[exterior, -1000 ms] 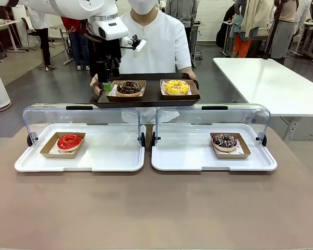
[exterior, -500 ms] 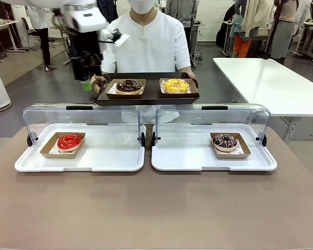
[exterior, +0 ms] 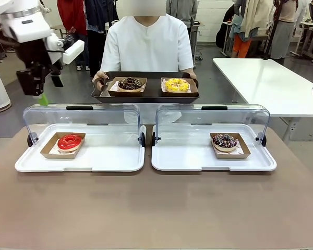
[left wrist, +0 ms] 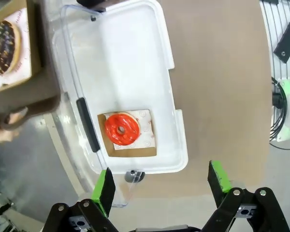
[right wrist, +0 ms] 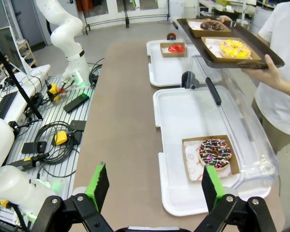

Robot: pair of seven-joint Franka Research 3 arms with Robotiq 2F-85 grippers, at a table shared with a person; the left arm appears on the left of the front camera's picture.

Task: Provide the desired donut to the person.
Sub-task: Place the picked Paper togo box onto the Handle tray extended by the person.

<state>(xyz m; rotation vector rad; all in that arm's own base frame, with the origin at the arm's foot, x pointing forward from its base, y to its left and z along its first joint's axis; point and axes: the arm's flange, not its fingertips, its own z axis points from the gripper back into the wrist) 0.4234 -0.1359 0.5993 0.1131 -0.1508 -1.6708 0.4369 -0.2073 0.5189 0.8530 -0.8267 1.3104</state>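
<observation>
Here the bench [exterior: 156, 208] carries two white cases side by side, each with a clear lid swung up at the far edge. The left case [exterior: 109, 156] holds a red donut [exterior: 69, 141] in a brown card tray; the right case [exterior: 188, 156] holds a sprinkled chocolate donut [exterior: 225, 141] in another. Beyond them the person [exterior: 146, 47] in white holds a dark tray [exterior: 146, 95] by both ends, with a chocolate donut [exterior: 130, 84] and a yellow donut [exterior: 176, 85] in card trays on it; the person's legs are hidden behind the cases. The left end effector [exterior: 40, 99] hangs released above the left case's far corner, holding nothing, its arm cut off at the picture's edge. The right end effector [right wrist: 153, 186] is spread wide over the bench edge, also holding nothing.
</observation>
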